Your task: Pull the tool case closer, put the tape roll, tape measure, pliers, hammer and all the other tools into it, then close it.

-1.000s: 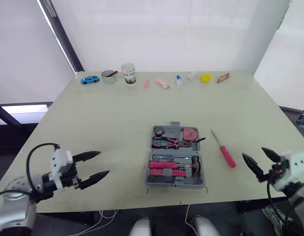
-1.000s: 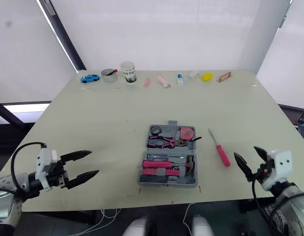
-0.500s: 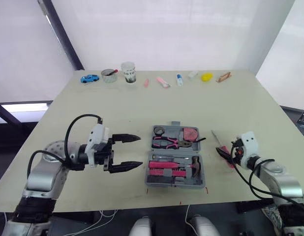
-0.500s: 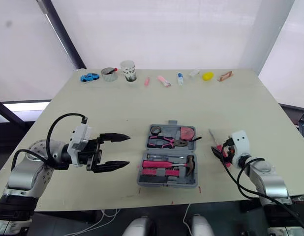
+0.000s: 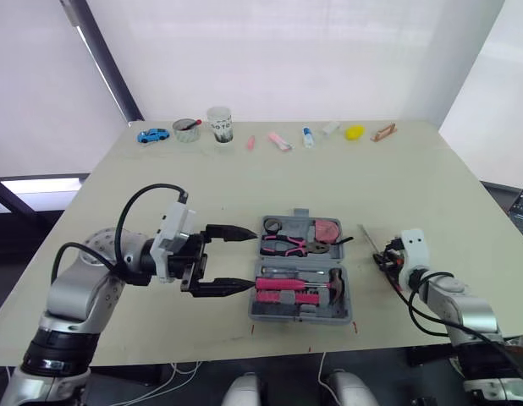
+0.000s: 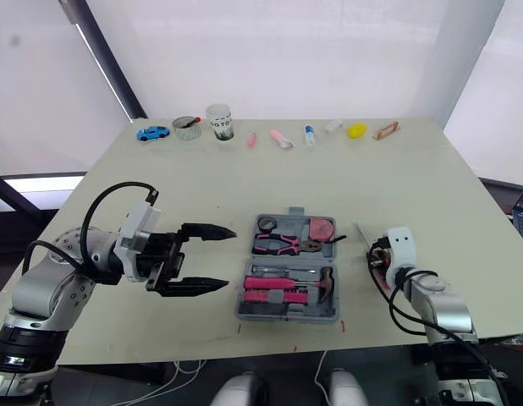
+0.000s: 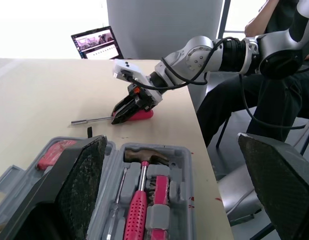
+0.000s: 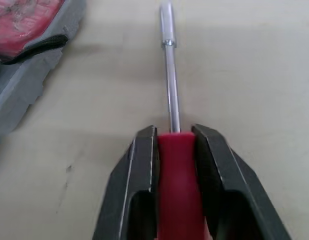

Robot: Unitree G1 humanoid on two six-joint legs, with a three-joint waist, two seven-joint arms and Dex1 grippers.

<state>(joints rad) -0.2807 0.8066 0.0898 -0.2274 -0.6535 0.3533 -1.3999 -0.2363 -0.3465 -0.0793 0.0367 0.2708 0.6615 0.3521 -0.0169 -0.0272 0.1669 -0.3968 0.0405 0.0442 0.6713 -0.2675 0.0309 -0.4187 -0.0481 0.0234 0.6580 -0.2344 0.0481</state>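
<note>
The grey tool case (image 5: pixel 265 306) lies open mid-table, holding pink pliers (image 5: pixel 287 246), a hammer (image 5: pixel 333 283), a red tape measure (image 5: pixel 327 230) and a small tape roll (image 5: pixel 273 225). My left gripper (image 5: pixel 244 259) is open just left of the case, one finger toward each end of its left side. To the right of the case, my right gripper (image 8: pixel 174 135) is shut on the red handle of a screwdriver (image 8: pixel 170 75) lying on the table. Its metal shaft points away from me. The left wrist view shows that grip (image 7: pixel 125 112) beyond the case (image 7: pixel 184 155).
Along the table's far edge stand a blue toy car (image 5: pixel 154 135), a small bowl (image 5: pixel 188 131), a cup (image 5: pixel 220 125), several small items and a yellow object (image 5: pixel 354 133). A seated person (image 7: pixel 274 75) and a laptop (image 7: pixel 97 42) are beyond the table's right side.
Both arms came up from the front edge. My left gripper moved right, up to the case. My right gripper reached the screwdriver and closed on its handle.
</note>
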